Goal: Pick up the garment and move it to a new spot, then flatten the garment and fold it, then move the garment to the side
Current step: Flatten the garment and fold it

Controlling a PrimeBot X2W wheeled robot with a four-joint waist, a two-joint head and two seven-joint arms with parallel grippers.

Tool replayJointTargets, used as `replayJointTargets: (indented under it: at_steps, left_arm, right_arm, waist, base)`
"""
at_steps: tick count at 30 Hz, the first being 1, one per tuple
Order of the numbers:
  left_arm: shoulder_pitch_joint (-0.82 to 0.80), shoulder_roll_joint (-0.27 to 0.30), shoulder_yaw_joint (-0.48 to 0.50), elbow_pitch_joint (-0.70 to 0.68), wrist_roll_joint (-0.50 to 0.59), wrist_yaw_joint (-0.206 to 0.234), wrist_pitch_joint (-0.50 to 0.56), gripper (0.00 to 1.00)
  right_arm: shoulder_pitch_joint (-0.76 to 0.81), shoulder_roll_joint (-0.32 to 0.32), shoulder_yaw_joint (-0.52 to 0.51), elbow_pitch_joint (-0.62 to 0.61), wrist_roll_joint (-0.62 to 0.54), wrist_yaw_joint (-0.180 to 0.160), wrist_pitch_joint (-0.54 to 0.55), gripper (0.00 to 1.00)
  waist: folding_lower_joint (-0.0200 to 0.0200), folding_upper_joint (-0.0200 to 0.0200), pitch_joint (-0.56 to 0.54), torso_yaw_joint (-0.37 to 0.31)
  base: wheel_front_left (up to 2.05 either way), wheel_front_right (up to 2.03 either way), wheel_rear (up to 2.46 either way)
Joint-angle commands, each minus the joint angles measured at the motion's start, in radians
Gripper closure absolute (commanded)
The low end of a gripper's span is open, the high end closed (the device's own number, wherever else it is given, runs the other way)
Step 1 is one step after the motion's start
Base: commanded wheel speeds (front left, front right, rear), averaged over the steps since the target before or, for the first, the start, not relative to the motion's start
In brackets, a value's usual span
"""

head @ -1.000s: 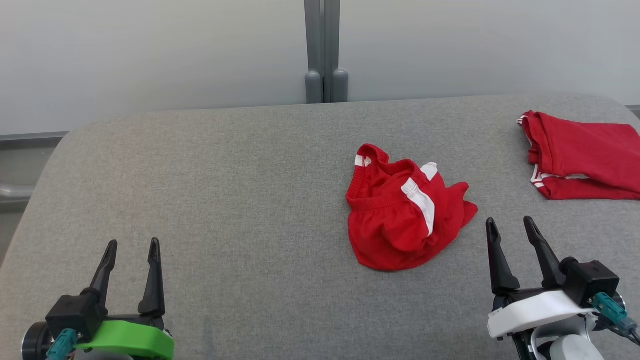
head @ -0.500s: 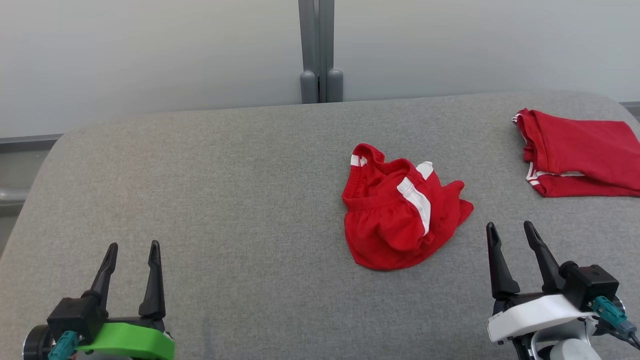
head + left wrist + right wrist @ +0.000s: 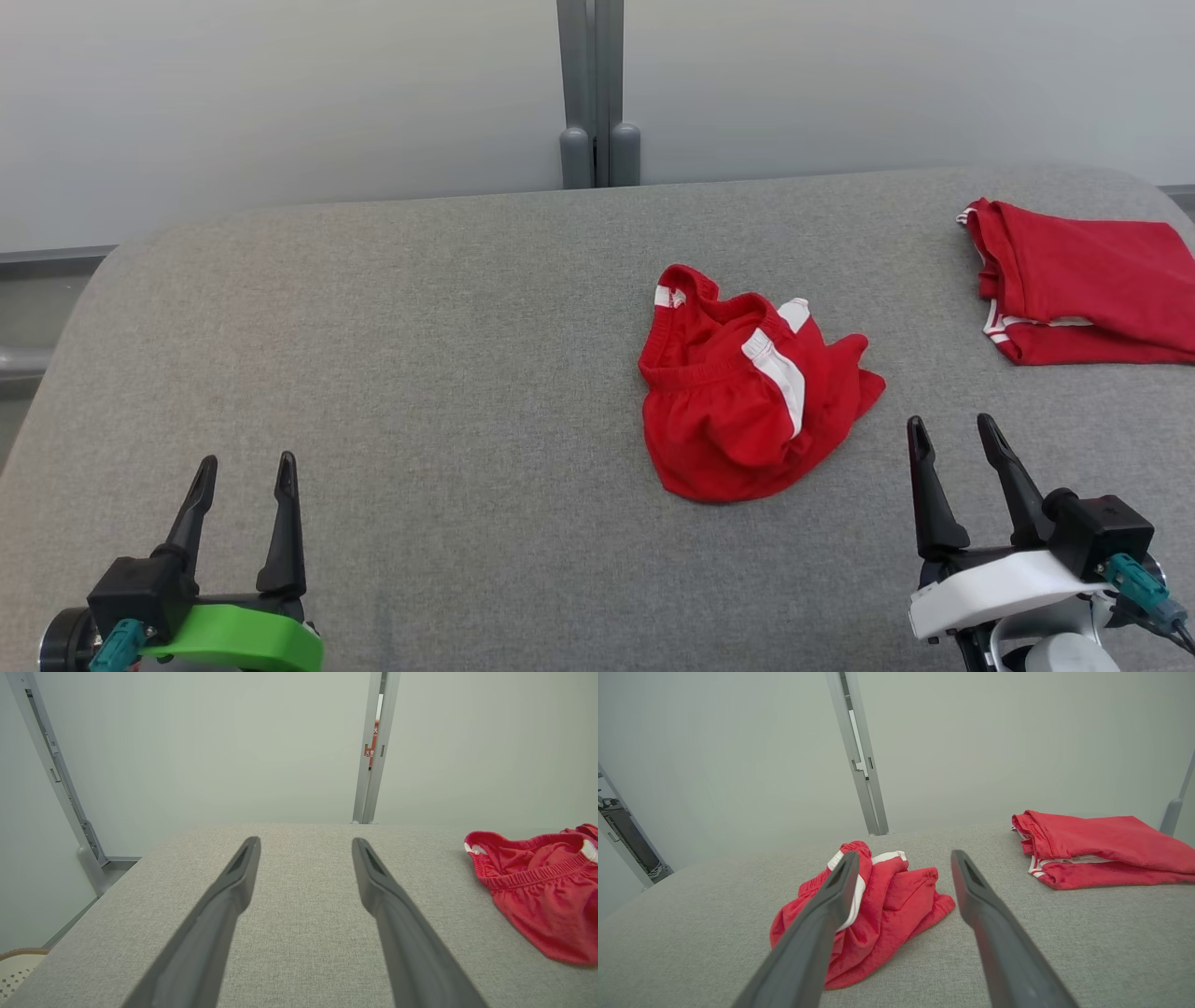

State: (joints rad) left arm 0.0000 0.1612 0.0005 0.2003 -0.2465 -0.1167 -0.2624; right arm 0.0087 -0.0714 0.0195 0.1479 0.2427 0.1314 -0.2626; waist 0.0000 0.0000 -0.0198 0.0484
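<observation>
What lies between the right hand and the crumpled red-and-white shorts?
Only bare grey fabric surface, in the head view, between the right hand and the crumpled red-and-white shorts.

1. The shorts [image 3: 747,401] lie on the surface [image 3: 420,373], right of its middle.
2. A folded garment [image 3: 1088,299] lies at the surface's far right, behind the shorts and well apart from them.
3. The right hand [image 3: 952,425] is near the shorts, before and right of them; the left hand [image 3: 245,462] is at the near left.
4. A post [image 3: 597,93] stands behind the surface.
</observation>
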Motion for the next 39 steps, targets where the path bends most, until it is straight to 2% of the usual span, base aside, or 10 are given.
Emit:
replayJointTargets:
  at_steps: [1,39]
  left_arm:
    - [0.003,-0.003,0.006,0.002,0.004,-0.005,-0.003,0.00]
    - [0.001,-0.006,0.023,0.011,0.025,-0.015,-0.003,0.00]
  right_arm:
    - [0.007,0.000,-0.003,0.002,-0.005,-0.002,-0.003,0.00]
    - [0.012,0.004,-0.003,0.003,-0.009,-0.002,-0.003,0.00]
  waist:
    - [0.0000,0.0000,0.000,0.000]
    - [0.0000,0.0000,0.001,0.002]
  base:
    - [0.00,0.00,0.00]
    - [0.00,0.00,0.00]
